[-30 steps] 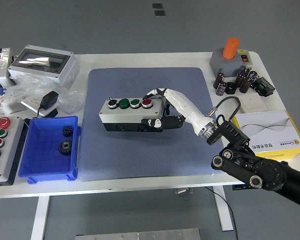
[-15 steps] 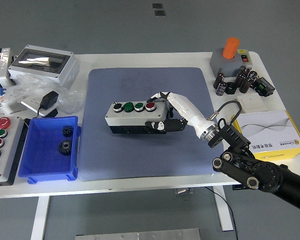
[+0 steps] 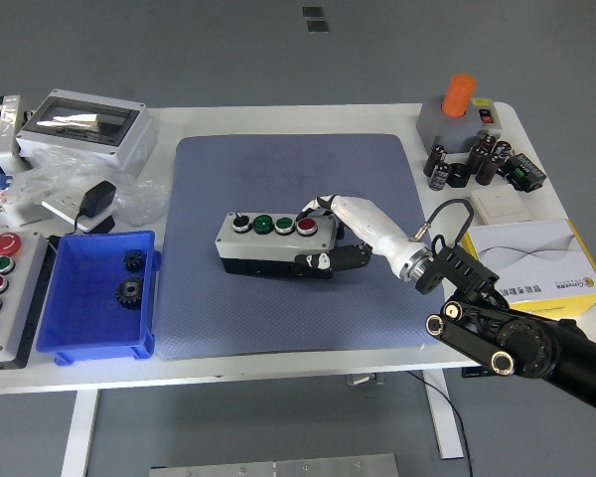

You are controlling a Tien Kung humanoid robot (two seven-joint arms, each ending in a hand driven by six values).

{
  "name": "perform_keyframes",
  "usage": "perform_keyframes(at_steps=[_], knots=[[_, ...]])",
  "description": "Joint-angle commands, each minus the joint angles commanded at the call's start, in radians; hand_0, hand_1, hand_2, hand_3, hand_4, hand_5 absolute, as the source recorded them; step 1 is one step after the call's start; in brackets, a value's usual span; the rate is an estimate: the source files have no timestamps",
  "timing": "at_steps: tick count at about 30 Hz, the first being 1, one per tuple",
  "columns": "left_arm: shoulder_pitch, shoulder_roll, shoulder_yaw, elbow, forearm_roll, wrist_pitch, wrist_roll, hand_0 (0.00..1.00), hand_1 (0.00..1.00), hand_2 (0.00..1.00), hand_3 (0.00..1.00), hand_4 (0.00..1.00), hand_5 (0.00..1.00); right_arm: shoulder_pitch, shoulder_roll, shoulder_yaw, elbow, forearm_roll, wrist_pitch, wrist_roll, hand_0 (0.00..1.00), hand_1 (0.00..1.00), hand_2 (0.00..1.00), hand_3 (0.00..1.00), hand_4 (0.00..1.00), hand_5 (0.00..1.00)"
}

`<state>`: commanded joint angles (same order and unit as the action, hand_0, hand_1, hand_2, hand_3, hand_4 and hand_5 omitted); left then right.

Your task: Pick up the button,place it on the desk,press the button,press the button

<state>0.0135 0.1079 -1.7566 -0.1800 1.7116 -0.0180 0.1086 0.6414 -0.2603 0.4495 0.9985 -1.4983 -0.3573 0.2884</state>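
A grey button box (image 3: pixel 268 241) with one black, two green and one red button on top sits over the blue mat (image 3: pixel 298 298), near its middle. My right hand (image 3: pixel 330 235) grips the box's right end: white fingers (image 3: pixel 318 206) curl over the top by the red button, dark fingers (image 3: pixel 323 260) press the front face. Whether the box rests on the mat or hangs just above it I cannot tell. My left arm does not appear.
A blue bin (image 3: pixel 99 298) with two gears stands left of the mat. A second button panel (image 3: pixel 0 288) lies at the far left edge. A clear-lidded enclosure (image 3: pixel 84 124) sits back left. A yellow-white carton (image 3: pixel 531 260) and capacitors (image 3: pixel 472 159) are at the right.
My right hand has carried the button box rightward and toward the near edge across the mat, keeping its grip.
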Motion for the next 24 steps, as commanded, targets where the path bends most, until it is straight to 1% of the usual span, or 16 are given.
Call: perform_keyframes(at_steps=[4, 5, 11, 12, 17, 18, 23, 24], knots=[[0.000, 0.000, 0.001, 0.000, -0.001, 0.000, 0.000, 0.730, 0.733, 0.636, 0.700, 0.643, 0.189, 0.001, -0.003, 0.000, 0.003, -0.004, 0.007, 0.001, 0.613, 0.667, 0.630, 0.528, 0.451, 0.002], [0.000, 0.000, 0.002, 0.000, -0.002, 0.000, 0.000, 0.730, 0.733, 0.636, 0.699, 0.644, 0.189, 0.001, -0.003, 0.000, 0.003, -0.005, 0.009, 0.000, 0.706, 0.723, 0.739, 0.689, 0.518, 0.028], [0.000, 0.000, 0.003, 0.000, -0.002, -0.001, 0.000, 0.730, 0.733, 0.636, 0.699, 0.644, 0.189, -0.001, -0.006, -0.005, 0.003, -0.014, 0.015, -0.008, 0.706, 0.723, 0.739, 0.689, 0.518, 0.028], [0.001, 0.000, 0.004, 0.000, -0.003, -0.001, 0.000, 0.730, 0.733, 0.636, 0.696, 0.642, 0.189, -0.001, -0.006, -0.006, 0.004, -0.017, 0.016, -0.011, 0.724, 0.739, 0.771, 0.753, 0.615, 0.031], [0.001, 0.001, 0.003, 0.000, 0.000, -0.003, 0.000, 0.730, 0.733, 0.636, 0.696, 0.642, 0.189, -0.001, -0.008, -0.006, 0.005, -0.029, 0.022, -0.021, 0.724, 0.739, 0.771, 0.753, 0.615, 0.031], [0.001, 0.001, 0.003, 0.000, 0.000, -0.003, -0.001, 0.730, 0.733, 0.636, 0.696, 0.643, 0.187, 0.000, -0.008, -0.005, 0.005, -0.034, 0.024, -0.025, 0.732, 0.747, 0.780, 0.792, 0.637, 0.024], [0.000, 0.001, 0.002, 0.000, 0.001, -0.005, -0.001, 0.730, 0.733, 0.636, 0.696, 0.643, 0.187, 0.001, -0.010, -0.004, 0.002, -0.066, 0.031, -0.044, 0.732, 0.747, 0.780, 0.792, 0.637, 0.024], [0.000, 0.002, 0.003, 0.000, 0.001, -0.005, -0.002, 0.730, 0.733, 0.635, 0.693, 0.640, 0.186, 0.002, -0.010, -0.003, 0.001, -0.074, 0.032, -0.047, 0.746, 0.761, 0.811, 0.850, 0.661, 0.035]])
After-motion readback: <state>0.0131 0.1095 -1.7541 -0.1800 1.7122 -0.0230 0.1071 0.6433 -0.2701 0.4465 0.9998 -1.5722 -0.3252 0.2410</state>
